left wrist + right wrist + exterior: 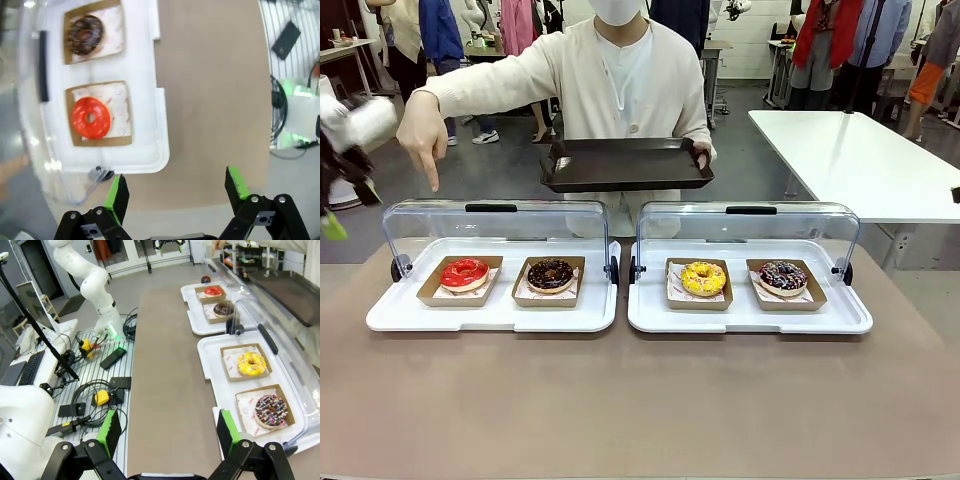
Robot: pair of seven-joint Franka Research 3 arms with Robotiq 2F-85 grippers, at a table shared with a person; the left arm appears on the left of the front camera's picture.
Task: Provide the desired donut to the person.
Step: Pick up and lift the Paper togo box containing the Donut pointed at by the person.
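Observation:
The person [620, 80] in a cream cardigan holds a dark tray [625, 163] in one hand, while the other hand [423, 140] points a finger down over the red-glazed donut [465, 272] [90, 117]. That donut lies in a cardboard boat at the left end of the left white tray [490, 315]. My left gripper [175, 192] hovers open above the table beside this tray's end, and shows blurred at the left edge [335, 215] of the front view. Over the table's near edge, my right gripper [167, 432] is open and holds nothing.
A chocolate donut [551, 274] sits next to the red one. The right white tray [750, 315] holds a yellow donut [704, 278] and a sprinkled chocolate donut [783, 276]. Both clear lids [495, 228] stand open at the back. A white table [860, 160] stands at the far right.

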